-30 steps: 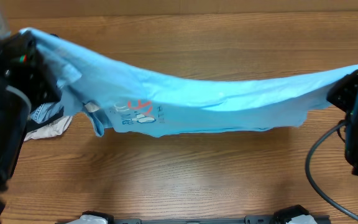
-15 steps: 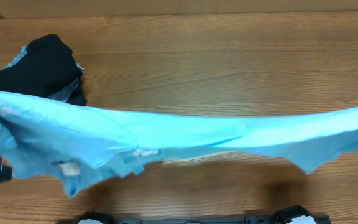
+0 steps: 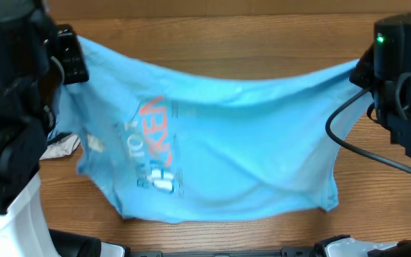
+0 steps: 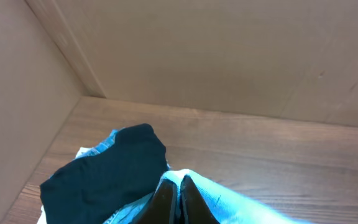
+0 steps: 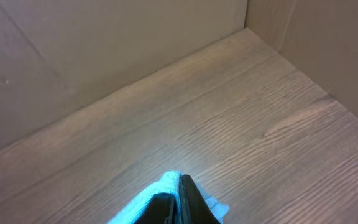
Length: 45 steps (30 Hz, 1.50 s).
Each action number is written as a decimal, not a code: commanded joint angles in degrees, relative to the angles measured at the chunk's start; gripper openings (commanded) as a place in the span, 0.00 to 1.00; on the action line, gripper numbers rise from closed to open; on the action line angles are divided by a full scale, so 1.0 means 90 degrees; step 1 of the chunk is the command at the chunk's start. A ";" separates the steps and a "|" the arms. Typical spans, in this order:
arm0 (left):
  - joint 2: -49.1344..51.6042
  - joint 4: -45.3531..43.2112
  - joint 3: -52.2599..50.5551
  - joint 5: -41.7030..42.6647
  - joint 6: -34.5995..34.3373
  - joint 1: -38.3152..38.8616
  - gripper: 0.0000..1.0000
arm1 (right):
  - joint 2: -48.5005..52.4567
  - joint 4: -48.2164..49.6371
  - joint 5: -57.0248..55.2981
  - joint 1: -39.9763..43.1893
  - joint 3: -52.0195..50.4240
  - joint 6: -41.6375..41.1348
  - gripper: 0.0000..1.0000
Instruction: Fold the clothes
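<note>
T-shirt (image 3: 220, 157) hangs spread between left tool (image 4: 176, 188) and right tool (image 5: 179, 190), both apparently clamped.

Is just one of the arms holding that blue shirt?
No, the blue shirt is stretched between the left arm and the right arm, each holding one corner.

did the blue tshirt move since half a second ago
Yes. The blue T-shirt has swung up-frame in the overhead view, its held top edge farther from the black bar at the bottom edge.
</note>
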State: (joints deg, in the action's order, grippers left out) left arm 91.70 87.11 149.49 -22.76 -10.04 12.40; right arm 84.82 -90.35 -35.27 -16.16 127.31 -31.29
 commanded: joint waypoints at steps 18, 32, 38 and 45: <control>-0.2475 -0.0175 0.0765 -0.0296 0.0138 0.0000 0.04 | -0.1906 0.0440 -0.0760 0.0017 0.1197 0.0284 0.04; 0.0223 -0.0238 0.0024 0.0386 0.0168 0.0000 0.04 | -0.0379 0.0304 0.0051 0.0049 -0.0444 0.0136 0.04; 0.2560 -0.0979 0.0024 0.0653 0.0442 0.0000 0.08 | 0.1632 0.1809 0.0600 0.0974 -0.1253 0.0423 0.04; 0.3701 -0.2310 0.0051 0.0075 0.0624 -0.0221 0.91 | 0.2919 0.3415 0.2341 0.2268 -0.1243 0.1814 0.82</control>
State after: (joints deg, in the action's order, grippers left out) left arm 127.70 66.83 148.77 -18.13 -6.15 12.12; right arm 114.08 -58.81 -21.50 0.23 115.18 -19.20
